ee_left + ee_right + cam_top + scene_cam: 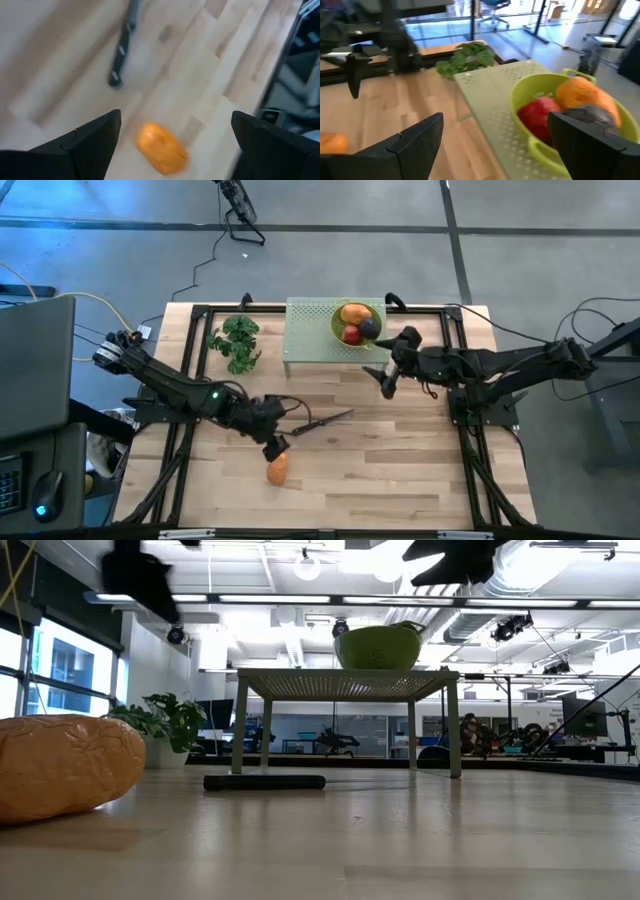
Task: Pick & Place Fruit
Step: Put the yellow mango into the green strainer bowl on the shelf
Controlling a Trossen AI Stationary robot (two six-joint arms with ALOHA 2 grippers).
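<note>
An orange oblong fruit lies on its side on the bare table near the near edge; it also fills the low view's left as the fruit. My left gripper hovers open just above and beyond it, and the fruit shows between its fingers without touching them. A green bowl sits on a pale green perforated stand and holds an orange piece, a red one and a dark purple one. My right gripper hangs open beside the bowl.
A slim dark knife lies flat in the middle of the table, just past the left gripper. A leafy green bunch lies left of the stand. Black frame rails run along the table's sides. Bare wood shows along the near right.
</note>
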